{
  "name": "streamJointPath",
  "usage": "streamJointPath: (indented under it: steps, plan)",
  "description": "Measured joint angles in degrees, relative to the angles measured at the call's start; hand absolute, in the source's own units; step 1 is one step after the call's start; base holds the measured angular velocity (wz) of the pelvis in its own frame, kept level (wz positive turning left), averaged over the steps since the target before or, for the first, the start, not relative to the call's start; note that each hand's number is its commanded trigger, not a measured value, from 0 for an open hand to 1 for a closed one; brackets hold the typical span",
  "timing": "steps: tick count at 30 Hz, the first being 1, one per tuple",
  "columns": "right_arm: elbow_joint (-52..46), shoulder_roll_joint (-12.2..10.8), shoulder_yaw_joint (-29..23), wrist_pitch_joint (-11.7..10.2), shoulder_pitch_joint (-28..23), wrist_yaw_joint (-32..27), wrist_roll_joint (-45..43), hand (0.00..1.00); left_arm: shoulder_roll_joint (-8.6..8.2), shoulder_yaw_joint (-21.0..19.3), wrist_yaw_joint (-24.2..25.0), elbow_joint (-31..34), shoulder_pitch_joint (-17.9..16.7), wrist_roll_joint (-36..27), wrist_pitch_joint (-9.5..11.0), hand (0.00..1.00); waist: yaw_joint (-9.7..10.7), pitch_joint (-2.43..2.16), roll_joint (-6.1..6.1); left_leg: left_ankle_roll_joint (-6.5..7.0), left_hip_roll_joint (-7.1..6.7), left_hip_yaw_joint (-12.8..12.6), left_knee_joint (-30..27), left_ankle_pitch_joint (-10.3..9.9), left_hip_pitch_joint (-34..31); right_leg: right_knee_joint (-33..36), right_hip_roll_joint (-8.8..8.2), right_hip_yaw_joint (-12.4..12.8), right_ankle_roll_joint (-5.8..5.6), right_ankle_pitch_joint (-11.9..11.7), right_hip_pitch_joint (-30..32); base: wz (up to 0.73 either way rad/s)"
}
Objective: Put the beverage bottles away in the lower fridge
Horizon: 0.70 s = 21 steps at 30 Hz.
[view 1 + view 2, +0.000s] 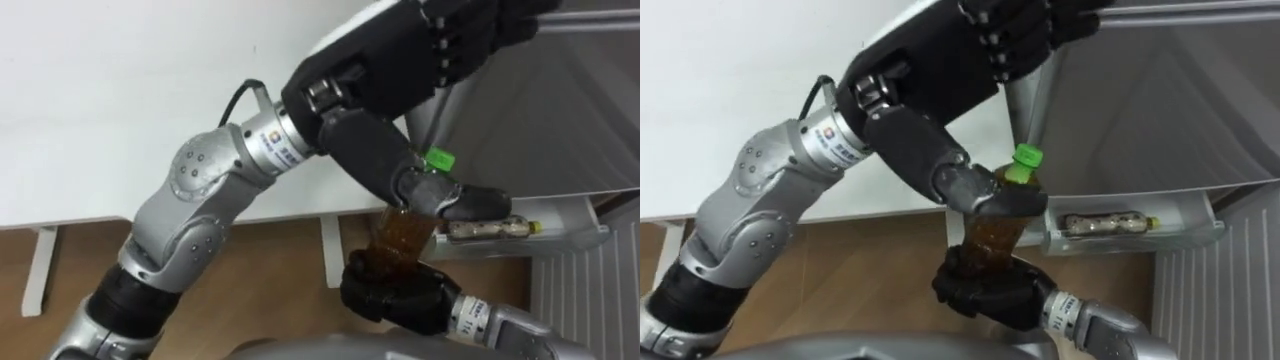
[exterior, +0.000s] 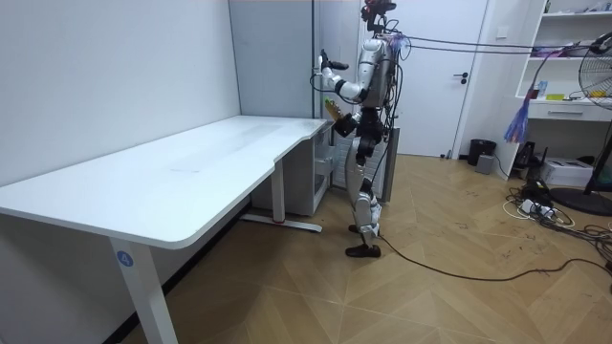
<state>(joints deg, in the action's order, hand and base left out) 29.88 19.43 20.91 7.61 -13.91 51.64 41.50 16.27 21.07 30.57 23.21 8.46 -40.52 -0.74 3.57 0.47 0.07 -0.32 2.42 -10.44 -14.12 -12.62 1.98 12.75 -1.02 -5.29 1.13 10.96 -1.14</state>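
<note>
While the robot stands upright at the far end of the white desk (image 1: 100, 100), facing the tall grey fridge (image 2: 273, 67), its left arm comes in from the lower left, over the desk edge and the wooden floor (image 1: 270, 270). The left hand (image 1: 400, 60) is up at a grey fridge panel (image 1: 540, 120), with its fingers open and stretched out and its thumb stretched downward. Behind that thumb stands the drink bottle (image 1: 400, 235), cap-up and leaning a little. It holds brown liquid, and its green cap (image 1: 438, 158) peeks out just right of the thumb. Directly beneath the left hand, the right hand (image 1: 395, 290) is wrapped round the bottle's lower part and holds it off the floor. To the right of both hands, a white door shelf (image 1: 570, 238) holds a second bottle (image 1: 490, 229) lying on its side.
</note>
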Motion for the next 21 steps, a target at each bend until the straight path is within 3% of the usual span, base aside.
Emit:
streamJointPath:
  steps: [2, 6, 9, 11, 14, 18, 21]
  plan:
    - [-0.2, -0.3, -2.4, 0.0, -1.9, -0.2, -0.4, 1.0, -0.08, -5.2, -0.7, 0.9, 0.0, -2.4, 0.5, 0.0, -1.8, 0.0, 0.0, 0.0, 0.02, -0.1, 0.9, 0.0, 0.8, 0.1, 0.17, 0.5, 0.05, 0.0, -0.1, -0.11]
    - [-0.2, -1.2, -7.1, 0.0, -4.4, -0.3, -2.4, 1.0, -0.09, -13.8, -4.2, 3.1, 0.0, -2.5, 2.4, 0.0, -3.0, 0.02, -0.08, 0.0, 0.0, -0.1, 1.4, 0.0, 1.6, -0.2, 0.11, -0.3, 0.04, 0.0, -1.1, 0.03]
    - [-1.6, -1.4, -10.4, -0.1, -6.6, -0.4, -4.2, 1.0, -0.08, -20.7, -7.0, 3.7, 0.0, -2.4, 3.9, 0.0, -5.2, 0.03, -0.23, -0.01, -0.01, -0.1, 1.4, 0.0, 1.9, -0.4, 0.1, -0.1, 0.04, 0.1, -1.7, -0.01]
    - [-2.2, -2.7, -14.3, -0.2, -8.7, -0.1, -6.2, 1.0, -0.26, -26.8, -10.5, 5.7, -0.6, -1.3, 5.1, 0.0, -5.8, 0.04, -0.34, -0.01, -0.05, 0.3, 1.7, 0.0, 2.0, -0.8, 0.0, -0.6, -0.01, 0.1, -1.8, 0.09]
    - [-1.8, -5.0, -19.4, -0.4, -10.9, 0.2, -6.9, 1.0, -0.24, -35.2, -13.9, 6.9, -3.3, -0.7, 7.9, 0.0, -7.4, -0.06, -0.08, -0.02, 0.07, 0.3, 2.7, 0.0, 3.3, -1.2, 0.0, -0.6, -0.1, 0.3, -2.8, -0.01]
    - [-1.8, -5.4, -23.0, -0.8, -13.7, 0.4, -8.0, 1.0, 0.46, -44.7, -21.1, 6.6, -5.8, 0.8, 9.5, 0.0, -8.5, -0.11, -0.07, -0.02, -0.05, 0.2, 3.1, 0.0, 3.9, -1.2, -0.07, -0.4, -0.2, 0.4, -3.2, -0.02]
    - [0.5, -7.5, -27.8, -1.7, -15.7, 0.4, -8.5, 1.0, 0.41, -52.5, -26.1, 4.8, -10.3, 3.2, 10.9, 0.0, -9.4, -0.09, 0.19, -0.1, -0.05, 0.0, 3.7, -0.1, 5.7, -2.2, 0.1, 0.0, -0.24, 0.4, -5.0, -0.05]
